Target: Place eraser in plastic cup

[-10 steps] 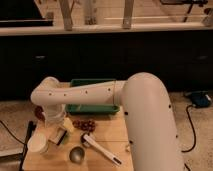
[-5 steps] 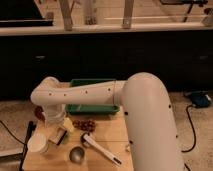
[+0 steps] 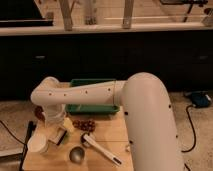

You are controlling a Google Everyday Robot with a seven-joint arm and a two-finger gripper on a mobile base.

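The cup (image 3: 38, 143) stands at the counter's (image 3: 107, 142) left front edge. Just right of it and a little further back hangs the tool (image 3: 56, 131), low over the counter. I cannot tell its state, nor pick out the eraser. Further right sit a metal cup (image 3: 76, 155), a scoop (image 3: 100, 148) and a green tray (image 3: 95, 95) behind. The drop lies left and forward of the tool.

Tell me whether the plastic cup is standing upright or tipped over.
Upright. The plastic cup stands on the wooden table with its round rim facing up, near the front left corner. The gripper hangs just right of it.
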